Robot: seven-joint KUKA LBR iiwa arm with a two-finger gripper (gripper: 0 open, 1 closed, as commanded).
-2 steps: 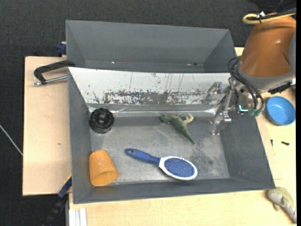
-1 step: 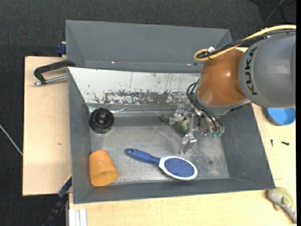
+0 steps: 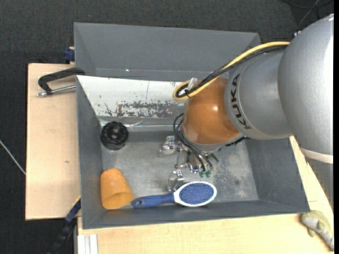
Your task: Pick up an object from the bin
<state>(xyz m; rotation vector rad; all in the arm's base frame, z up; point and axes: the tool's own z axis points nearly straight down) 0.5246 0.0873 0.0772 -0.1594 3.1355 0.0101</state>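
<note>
- While the gripper hangs low in the bin, a blue brush with a white oval head lies just beside it, toward the near wall.
- An orange cup lies further to its left.
- The orange wrist cover hides its upper part; open or closed, I cannot tell.

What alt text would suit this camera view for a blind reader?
A robot arm's gripper hangs in a grey metal bin, close to a blue brush by the near wall. An orange cup and a black round thing lie left.
</note>
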